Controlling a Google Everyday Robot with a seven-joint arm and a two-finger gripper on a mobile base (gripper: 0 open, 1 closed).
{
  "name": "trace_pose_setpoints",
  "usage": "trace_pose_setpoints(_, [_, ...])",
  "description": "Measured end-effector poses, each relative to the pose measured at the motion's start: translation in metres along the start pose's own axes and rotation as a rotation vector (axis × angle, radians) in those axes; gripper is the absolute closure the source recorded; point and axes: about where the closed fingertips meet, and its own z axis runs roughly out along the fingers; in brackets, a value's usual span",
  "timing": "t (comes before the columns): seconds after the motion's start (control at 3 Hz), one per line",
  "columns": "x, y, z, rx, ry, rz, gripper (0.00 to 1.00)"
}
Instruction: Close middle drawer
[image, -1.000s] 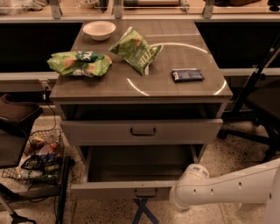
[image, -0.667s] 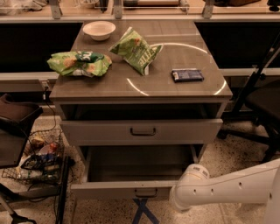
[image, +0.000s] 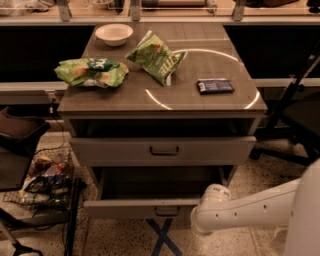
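**A:** Speckled floor (image: 260, 177) is showing under the grey wood-grain bench (image: 210, 102). A white round bowl (image: 114, 34), a crinkled green snack bag (image: 91, 72), a second green bag (image: 156, 56) and a flat dark packet (image: 215, 86) are lying on top.

**B:** And the shallow grey middle drawer (image: 130, 208)?

**A:** It's standing pulled far out, beneath the taller top drawer front (image: 115, 150). The white arm's pincer (image: 199, 221) is hanging beside its right front corner. How far it's open, I cannot tell.
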Motion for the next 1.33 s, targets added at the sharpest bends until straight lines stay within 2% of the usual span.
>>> trace_pose_setpoints(0.33, [0.0,0.0,-0.001,0.0,0.0,0.0,1.0])
trace_pose_setpoints(0.67, [0.003,-0.058,0.007,0.065,0.057,-0.094,1.0])
trace_pose_setpoints(1.0, [0.002,-0.056,0.005,0.066,0.057,-0.095,1.0])
trace_pose_setpoints(1.33, [0.0,-0.124,0.009,0.131,0.113,-0.201,1.0])
